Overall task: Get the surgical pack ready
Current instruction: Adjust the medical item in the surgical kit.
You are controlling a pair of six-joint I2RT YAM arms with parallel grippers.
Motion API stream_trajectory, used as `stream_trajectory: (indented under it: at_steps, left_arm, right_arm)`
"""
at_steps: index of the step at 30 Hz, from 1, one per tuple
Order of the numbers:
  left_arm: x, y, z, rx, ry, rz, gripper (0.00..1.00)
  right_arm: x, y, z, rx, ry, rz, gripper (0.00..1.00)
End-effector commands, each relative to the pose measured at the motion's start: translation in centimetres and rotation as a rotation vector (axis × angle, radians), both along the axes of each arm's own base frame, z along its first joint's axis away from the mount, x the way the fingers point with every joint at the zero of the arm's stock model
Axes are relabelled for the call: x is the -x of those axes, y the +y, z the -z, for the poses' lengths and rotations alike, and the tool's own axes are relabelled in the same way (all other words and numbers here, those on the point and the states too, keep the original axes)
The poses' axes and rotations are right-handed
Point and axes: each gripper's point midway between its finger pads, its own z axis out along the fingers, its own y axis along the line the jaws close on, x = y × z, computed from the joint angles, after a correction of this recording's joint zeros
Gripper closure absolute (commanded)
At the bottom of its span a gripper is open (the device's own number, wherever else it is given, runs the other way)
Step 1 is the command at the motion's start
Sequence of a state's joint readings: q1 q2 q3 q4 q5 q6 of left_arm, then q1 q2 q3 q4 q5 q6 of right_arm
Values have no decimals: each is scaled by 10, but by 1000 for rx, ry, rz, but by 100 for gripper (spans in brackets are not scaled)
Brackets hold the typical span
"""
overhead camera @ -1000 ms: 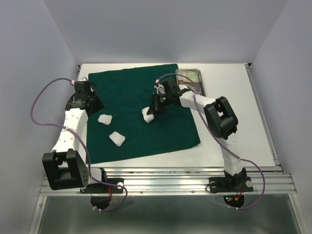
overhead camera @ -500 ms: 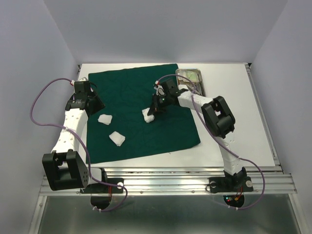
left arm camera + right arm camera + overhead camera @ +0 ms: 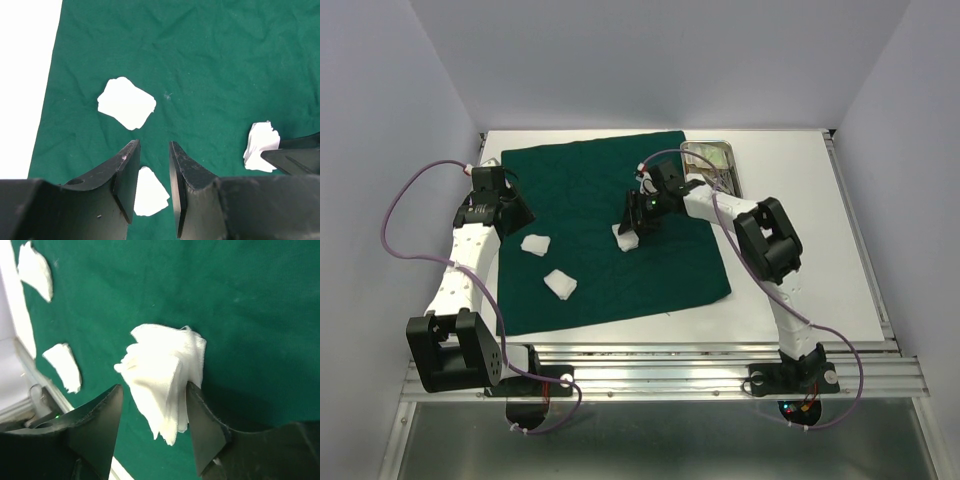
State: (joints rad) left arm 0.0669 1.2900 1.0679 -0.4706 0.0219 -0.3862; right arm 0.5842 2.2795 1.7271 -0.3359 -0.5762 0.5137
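Dark green cloth drape lies spread on your white surface, carrying three white gauze pads: one by the left edge, one nearer the arm bases, and a stack mid-cloth. One rectangular steel tray sits at the drape's far right corner, its contents too small to tell. Your right claw, pinched a second ago, now stands wide around the stack. Your left claw hovers narrow, empty, unchanged.

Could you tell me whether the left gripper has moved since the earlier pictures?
No. From above, the left gripper sits at the same spot over the green drape's left edge.
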Motion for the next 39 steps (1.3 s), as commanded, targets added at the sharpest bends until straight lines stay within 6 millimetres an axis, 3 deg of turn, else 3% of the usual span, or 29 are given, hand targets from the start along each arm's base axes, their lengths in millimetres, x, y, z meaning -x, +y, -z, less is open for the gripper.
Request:
stream_trajectory:
  at_steps: [1,6,11,14,17,19,24,34,39]
  left_arm:
    - [0,1,-11,-10,-34,-4,59]
    - [-1,1,-9,-6,-30,-10,59]
    - [-3,0,-12,-1,-38,-10,59]
    - [-3,0,-12,-1,-38,-11,59]
    - [-2,1,-10,-3,-33,-11,59]
    - [-2,0,-9,-5,-31,-9,59]
    - [-1,1,-10,-8,-33,-8,59]
    - [1,1,11,-16,21,6,55]
    - [-1,2,15,-19,36,10,55]
  right_arm:
    - [-18,-9,-35,54,-152,55,41]
    - [-22,-25,-47,102,-213,133,42]
    - [-23,-25,-51,90,-232,138,47]
    - [-14,-12,-49,45,-193,93,69]
    - [-13,-1,-48,14,-190,69,79]
    - [-1,15,-51,-26,-175,17,84]
    - [0,32,-42,-59,-140,-17,85]
    - [-16,35,-3,-5,-110,29,88]
    - [-19,40,-19,-32,-121,25,88]
